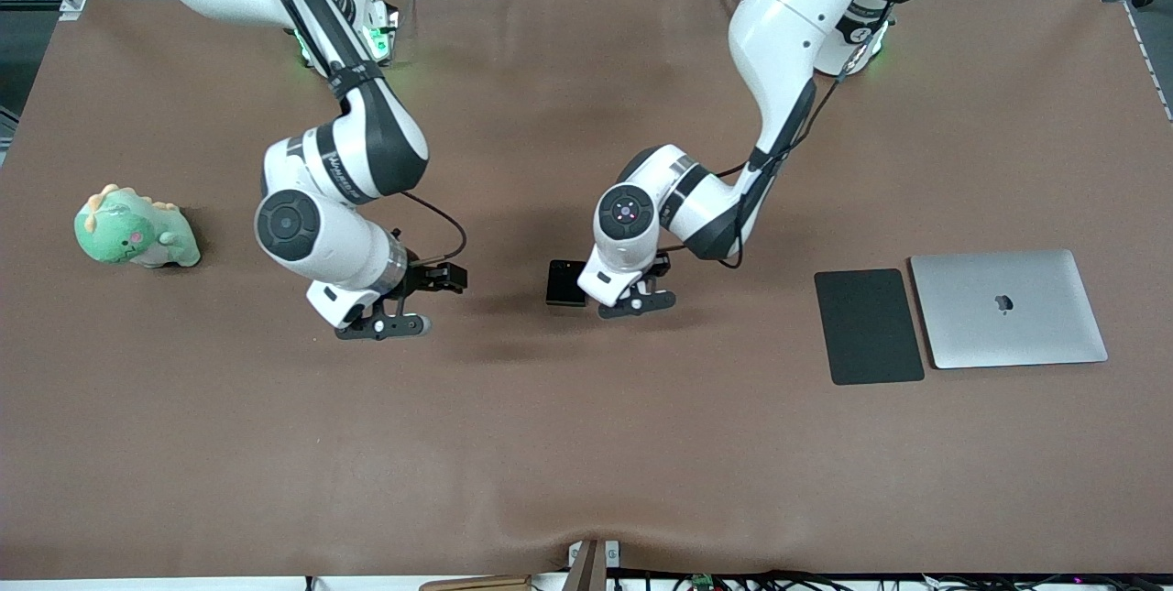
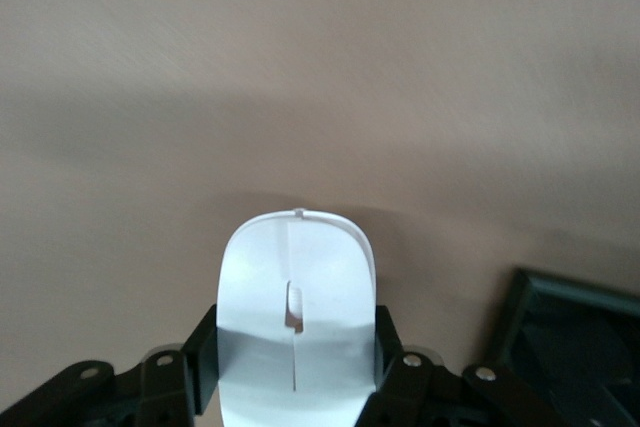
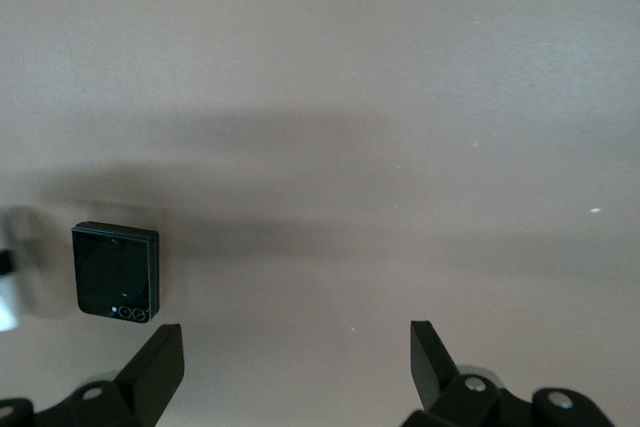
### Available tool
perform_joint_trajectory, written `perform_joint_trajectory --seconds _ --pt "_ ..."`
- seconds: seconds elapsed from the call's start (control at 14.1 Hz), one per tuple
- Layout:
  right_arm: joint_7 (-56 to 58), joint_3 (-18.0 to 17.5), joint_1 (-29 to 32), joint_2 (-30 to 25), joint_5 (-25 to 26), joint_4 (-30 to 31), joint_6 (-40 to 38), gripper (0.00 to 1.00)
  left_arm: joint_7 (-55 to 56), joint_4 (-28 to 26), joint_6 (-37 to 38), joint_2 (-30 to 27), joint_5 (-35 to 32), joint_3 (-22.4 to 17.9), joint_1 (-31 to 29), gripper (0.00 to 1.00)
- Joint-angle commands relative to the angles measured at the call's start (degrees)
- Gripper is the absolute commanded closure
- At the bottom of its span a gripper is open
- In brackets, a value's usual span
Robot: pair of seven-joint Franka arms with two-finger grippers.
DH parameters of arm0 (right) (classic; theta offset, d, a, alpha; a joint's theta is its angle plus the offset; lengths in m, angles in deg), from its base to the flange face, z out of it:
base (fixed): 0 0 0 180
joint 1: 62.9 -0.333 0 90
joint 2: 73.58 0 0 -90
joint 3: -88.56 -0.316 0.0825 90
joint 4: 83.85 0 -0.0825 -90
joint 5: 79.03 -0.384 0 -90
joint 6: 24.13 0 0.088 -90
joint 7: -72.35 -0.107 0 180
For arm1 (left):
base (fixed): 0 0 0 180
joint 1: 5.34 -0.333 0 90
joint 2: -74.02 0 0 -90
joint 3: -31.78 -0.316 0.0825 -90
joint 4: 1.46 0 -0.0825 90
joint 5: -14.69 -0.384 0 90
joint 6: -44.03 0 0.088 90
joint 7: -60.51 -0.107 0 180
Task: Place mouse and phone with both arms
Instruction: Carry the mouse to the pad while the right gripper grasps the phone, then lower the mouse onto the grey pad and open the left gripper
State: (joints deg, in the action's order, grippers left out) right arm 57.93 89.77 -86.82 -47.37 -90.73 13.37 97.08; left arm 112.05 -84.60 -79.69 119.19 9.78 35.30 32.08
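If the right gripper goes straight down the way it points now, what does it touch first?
Probably only the bare table: the open right gripper has nothing between its fingers, and the phone lies off to one side.

mouse [image 2: 296, 322]: small, white and glossy, with a thin grey centre line and a small wheel slot; sitting clamped between the left gripper [image 2: 296, 372] fingers, its rounded nose pointing away from the wrist, over the brown table near mid-table.
phone [image 1: 566, 283]: small, black, nearly square, folded, with rounded corners and two tiny lenses along one edge; lying flat on the table, just beside the mouse, toward the right arm's end.
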Motion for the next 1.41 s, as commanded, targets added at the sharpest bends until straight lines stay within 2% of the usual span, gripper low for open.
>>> perform_joint_trajectory --seconds 0.0,0.14,0.49,0.78,1.06,1.34 --pt "-2.10 0.46 -1.64 2.17 -0.96 -0.45 3.31 0.00 -3.27 -1.07 3.31 -3.95 -3.60 0.08 -4.35 0.53" --pt "-5.69 0.46 -4.54 4.10 -0.35 -0.98 6.74 0.00 -9.24 -2.90 3.31 -6.05 -3.61 0.08 -8.57 0.53" --pt "-8.26 0.63 -8.59 11.40 0.10 -6.86 8.33 0.00 -25.76 -9.58 3.31 -13.08 -2.65 0.96 -22.88 0.51" --pt "-11.94 0.63 -11.49 14.74 0.10 -9.76 9.66 0.00 -37.89 -13.02 3.13 -14.06 -2.64 3.33 -34.06 0.50" --pt "-18.00 0.72 -14.30 17.29 0.27 -12.05 10.53 0.00 -39.41 -14.24 0.68 -11.52 -3.78 3.07 -36.36 0.52" --pt "-25.03 0.72 -16.15 20.10 3.52 -13.81 12.03 0.00 -39.68 -18.72 -7.48 -10.29 -7.12 3.25 -38.83 0.52"
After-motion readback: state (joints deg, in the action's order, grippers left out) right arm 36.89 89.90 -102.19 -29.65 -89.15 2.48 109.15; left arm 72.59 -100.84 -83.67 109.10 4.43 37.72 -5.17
